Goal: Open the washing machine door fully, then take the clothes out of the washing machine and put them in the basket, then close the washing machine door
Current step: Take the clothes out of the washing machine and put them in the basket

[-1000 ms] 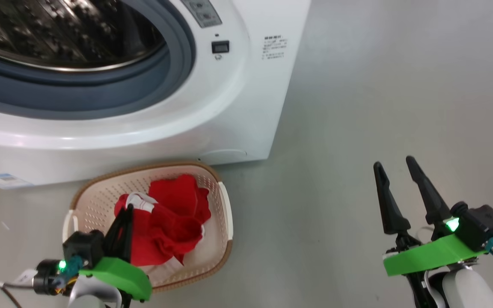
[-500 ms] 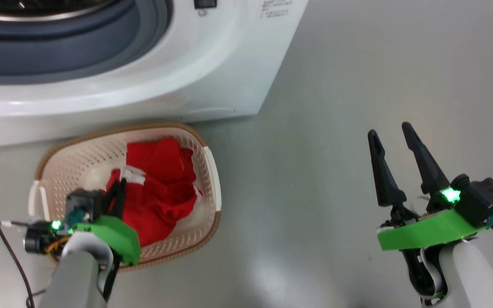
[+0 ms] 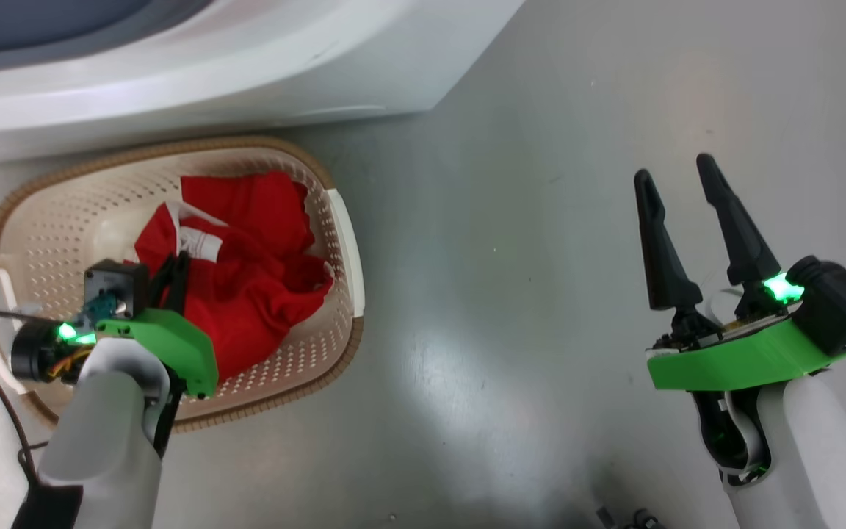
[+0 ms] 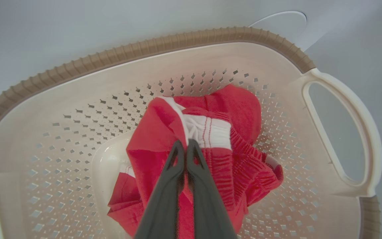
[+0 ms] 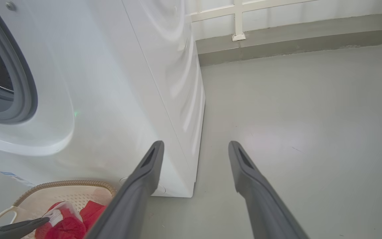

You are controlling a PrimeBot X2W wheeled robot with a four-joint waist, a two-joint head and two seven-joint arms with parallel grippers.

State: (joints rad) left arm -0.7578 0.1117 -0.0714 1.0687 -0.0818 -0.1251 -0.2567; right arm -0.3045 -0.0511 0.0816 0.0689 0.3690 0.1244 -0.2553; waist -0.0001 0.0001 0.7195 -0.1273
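In the left wrist view, the left gripper (image 4: 185,143) has its fingers pressed together, pinching a fold of the red clothes (image 4: 237,109) heaped mid-basket (image 4: 144,49). The head view sets the basket on the floor (image 3: 504,220) before the washing machine (image 3: 247,66). The right gripper (image 5: 195,146) is spread wide and empty; its wrist view adds the grey gasket (image 5: 25,99).

Open floor (image 3: 504,257) right of basket (image 3: 346,242), washing machine (image 3: 283,73) close behind it, clothes (image 3: 247,294) filling its middle
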